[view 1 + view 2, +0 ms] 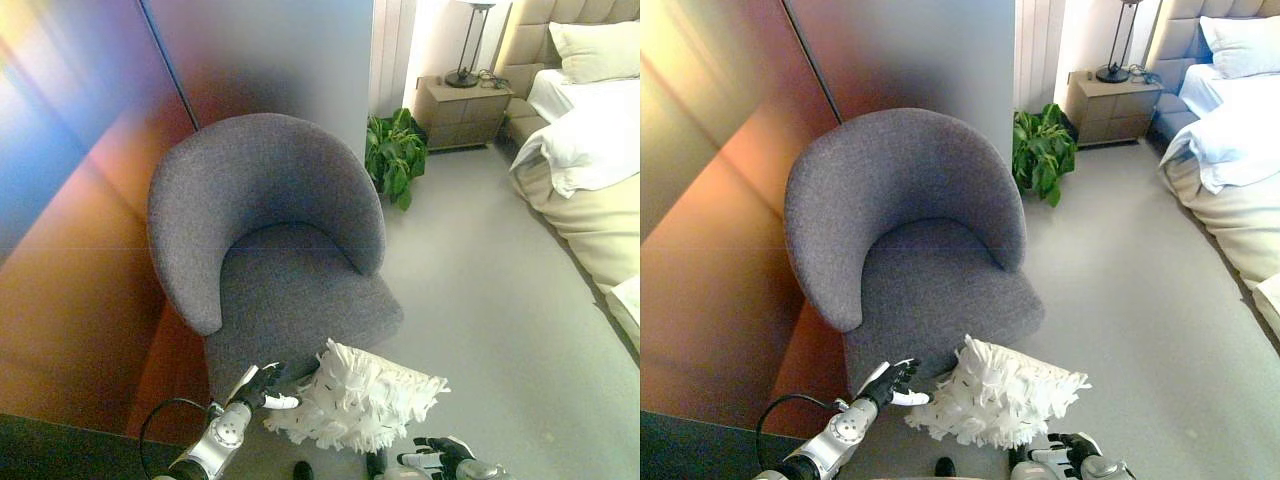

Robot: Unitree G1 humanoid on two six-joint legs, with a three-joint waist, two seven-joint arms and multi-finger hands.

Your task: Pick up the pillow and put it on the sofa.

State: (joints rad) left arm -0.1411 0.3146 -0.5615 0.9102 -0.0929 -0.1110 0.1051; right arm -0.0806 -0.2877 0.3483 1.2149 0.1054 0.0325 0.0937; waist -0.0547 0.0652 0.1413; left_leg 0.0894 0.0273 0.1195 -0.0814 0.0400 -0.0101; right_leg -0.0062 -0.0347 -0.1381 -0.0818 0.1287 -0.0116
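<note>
Bedroom: grey floor (480,300), bed (590,150) far right, plant (395,150) and nightstand (462,112) at back. Grey sofa (270,260) centre-left. White feathery pillow (360,400) just in front of sofa, btwn hands. Left hand (892,382) beside pillow's left edge, fingers spread. Right hand (1065,455) below pillow's right side, fingers spread, holding nothing.

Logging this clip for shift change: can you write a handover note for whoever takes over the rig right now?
Left hand: open, fingers spread at the white feathery pillow's left edge; contact unclear.
Right hand: low at the pillow's lower right; open, holding nothing.
Pillow: between the two hands, just in front of the grey armchair; whether it is lifted or on the floor is unclear.
Done: both hands brought to the pillow.
Left: secure the pillow between the hands, raise it and set it on the chair's seat.
</note>
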